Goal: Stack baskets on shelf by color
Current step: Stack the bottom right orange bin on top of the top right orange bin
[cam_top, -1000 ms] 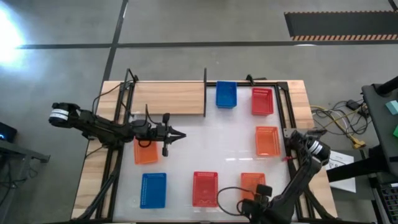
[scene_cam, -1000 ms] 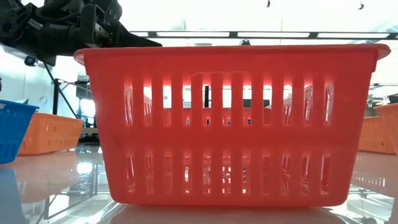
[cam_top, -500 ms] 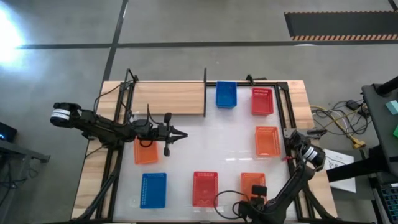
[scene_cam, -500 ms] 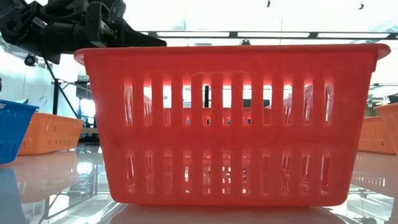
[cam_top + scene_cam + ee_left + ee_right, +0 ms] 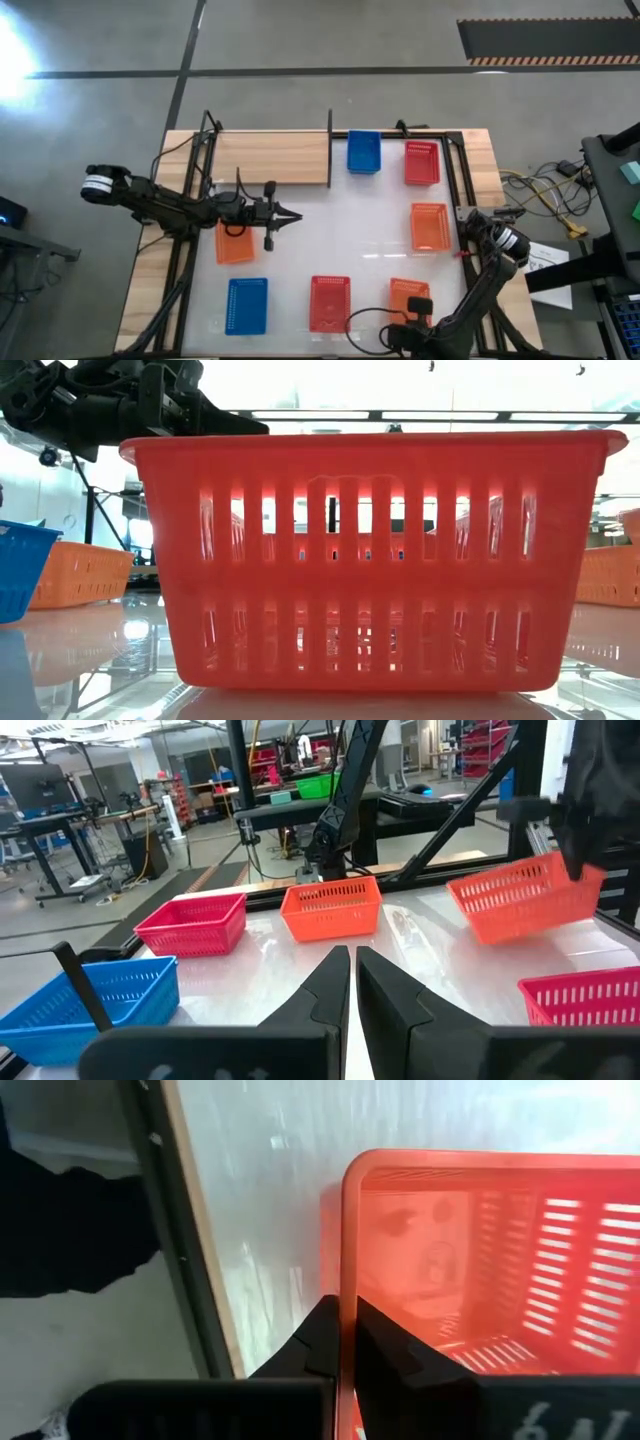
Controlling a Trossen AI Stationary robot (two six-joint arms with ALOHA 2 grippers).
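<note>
1. Right gripper (image 5: 345,1342) — at the table's near edge, fingers pinched on the rim of an orange basket (image 5: 407,294). In the left wrist view this basket (image 5: 525,897) sits tilted, judged lifted by one wall for carrying.
2. Left gripper (image 5: 290,216) — fingers together, holding nothing, hovering beside another orange basket (image 5: 235,243); judged waiting.
3. Shelf (image 5: 272,158) carries no baskets; stacking not yet begun.

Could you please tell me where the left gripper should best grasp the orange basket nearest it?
Probably the rim of the orange basket, from straight above, one finger inside its thin wall and one outside: it sits upright, open-topped, and looks too wide to span. The left gripper, now shut, must open first.
</note>
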